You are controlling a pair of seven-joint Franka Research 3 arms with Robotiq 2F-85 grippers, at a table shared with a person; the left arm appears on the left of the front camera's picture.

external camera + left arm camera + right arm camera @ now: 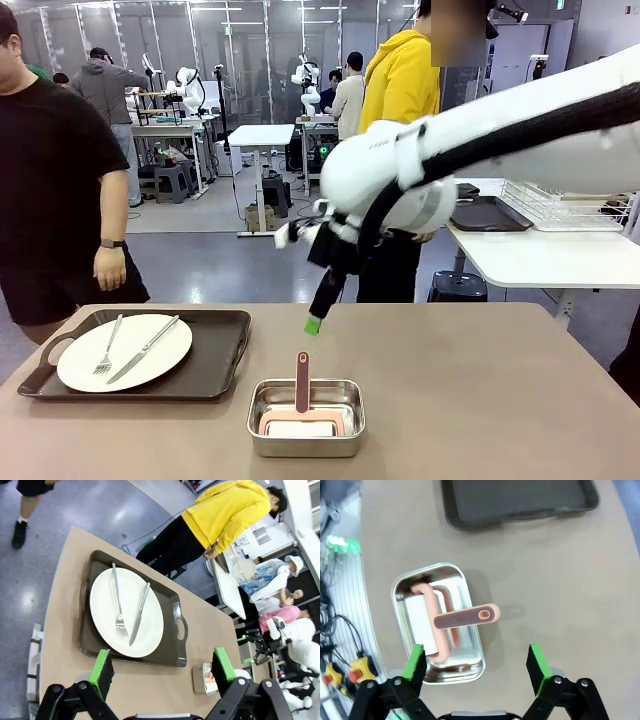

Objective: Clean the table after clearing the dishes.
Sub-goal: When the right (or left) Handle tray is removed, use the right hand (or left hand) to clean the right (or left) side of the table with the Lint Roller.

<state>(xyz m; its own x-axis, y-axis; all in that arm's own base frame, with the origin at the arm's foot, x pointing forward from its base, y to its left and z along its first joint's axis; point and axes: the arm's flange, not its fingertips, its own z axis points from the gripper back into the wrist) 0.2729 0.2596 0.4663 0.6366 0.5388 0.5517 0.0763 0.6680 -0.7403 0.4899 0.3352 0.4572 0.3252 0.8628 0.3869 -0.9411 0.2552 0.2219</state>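
The right gripper (pixel 477 662) hangs spread and empty above the steel pan (pixel 462 662) by the table's (pixel 480 400) near edge, while the left gripper (pixel 162 666), equally wide and empty, overlooks the tray (pixel 167 596) carrying plate (pixel 130 595), fork (pixel 117 600) and knife (pixel 140 612) at the left edge, with bare tabletop to the right.

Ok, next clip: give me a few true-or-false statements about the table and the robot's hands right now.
1. A fork and a knife lie on the plate. True.
2. The plate sits straight on the table. False: it sits on a tray.
3. A roller lies in the pan. True.
4. The right hand grips the roller. False: it is open, off the roller, holding nothing.
5. The left hand is shut. False: it is open.
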